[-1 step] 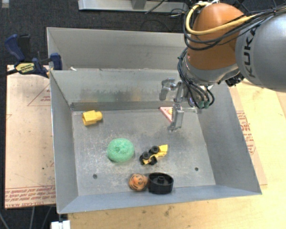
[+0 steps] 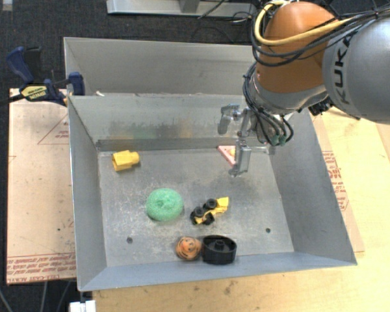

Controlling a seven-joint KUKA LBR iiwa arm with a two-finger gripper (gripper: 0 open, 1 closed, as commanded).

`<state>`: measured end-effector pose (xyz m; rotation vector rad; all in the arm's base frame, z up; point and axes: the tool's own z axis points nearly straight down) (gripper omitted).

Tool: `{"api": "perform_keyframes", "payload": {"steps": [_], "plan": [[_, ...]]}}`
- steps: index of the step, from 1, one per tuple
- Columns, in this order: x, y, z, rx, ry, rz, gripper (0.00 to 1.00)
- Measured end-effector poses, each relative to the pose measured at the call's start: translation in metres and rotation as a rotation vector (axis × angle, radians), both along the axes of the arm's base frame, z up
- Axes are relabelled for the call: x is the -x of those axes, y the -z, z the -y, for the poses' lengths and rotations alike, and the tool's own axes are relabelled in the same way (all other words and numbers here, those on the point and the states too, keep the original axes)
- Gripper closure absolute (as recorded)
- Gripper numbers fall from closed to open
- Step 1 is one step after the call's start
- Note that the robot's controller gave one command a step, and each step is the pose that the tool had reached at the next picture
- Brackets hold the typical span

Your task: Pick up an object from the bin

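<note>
I count one each: green foam ball (image 2: pixel 164 204), yellow block (image 2: pixel 125 160) up-left of it, yellow-black toy truck (image 2: pixel 209 210) right, orange ball (image 2: pixel 188 247) and black ring (image 2: pixel 218 249) below, pink wedge (image 2: pixel 227 153) up-right by my gripper (image 2: pixel 238 161); its grip I cannot tell.

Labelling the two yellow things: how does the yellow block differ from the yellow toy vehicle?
The yellow block is plain yellow; the yellow toy vehicle has black wheels. The block is boxy, the vehicle irregular. The block lies alone toward the left of the bin; the vehicle lies nearer the front, by the green ball and black ring. Both are small and yellow.
</note>
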<state>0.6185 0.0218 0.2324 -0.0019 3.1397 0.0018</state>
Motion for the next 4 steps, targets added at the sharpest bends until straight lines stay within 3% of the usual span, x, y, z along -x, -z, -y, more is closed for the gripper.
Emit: {"api": "perform_keyframes", "payload": {"steps": [1, 2, 3, 4], "plan": [[0.007, 0.044, -0.011, 0.0, 0.012, 0.007, 0.0], [0.058, 0.091, -0.026, 0.0, 0.001, -0.002, 0.0], [0.075, 0.127, -0.031, 0.0, -0.008, -0.001, 0.0], [0.066, 0.162, -0.035, 0.0, 0.073, 0.0, 1.0]]}}
